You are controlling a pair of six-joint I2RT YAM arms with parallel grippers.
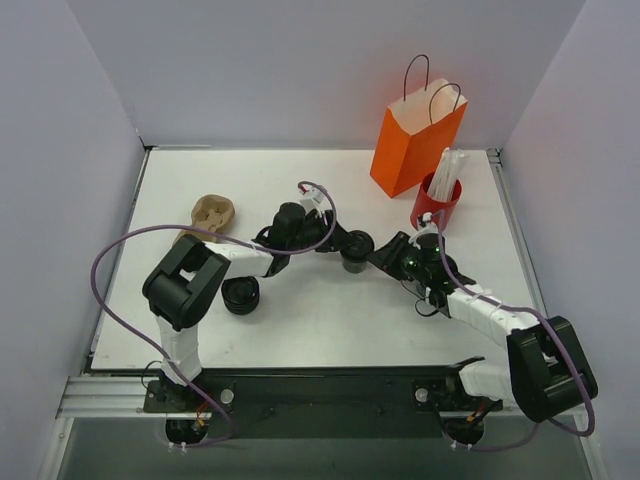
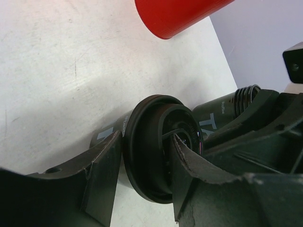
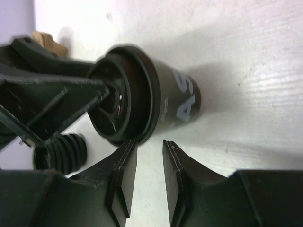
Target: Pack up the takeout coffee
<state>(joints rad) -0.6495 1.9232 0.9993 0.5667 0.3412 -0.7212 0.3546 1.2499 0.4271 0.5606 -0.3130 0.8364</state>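
The takeout coffee (image 1: 354,264), a small dark cup with a black lid, stands at mid-table. My left gripper (image 1: 347,247) is shut on its lid rim: in the left wrist view (image 2: 147,142) one finger presses the outside of the rim and the other rests on the lid (image 2: 151,156). My right gripper (image 1: 392,256) is just right of the cup, its fingers a narrow gap apart with nothing between them (image 3: 150,146). One fingertip (image 3: 128,151) is at the rim of the cup (image 3: 170,101). The orange paper bag (image 1: 415,135) stands open at the back right.
A red cup of white straws (image 1: 437,200) stands in front of the bag, close behind my right gripper, and shows in the left wrist view (image 2: 175,14). A low ribbed black stack (image 1: 241,295) sits front left. A brown moulded piece (image 1: 212,212) lies at the left.
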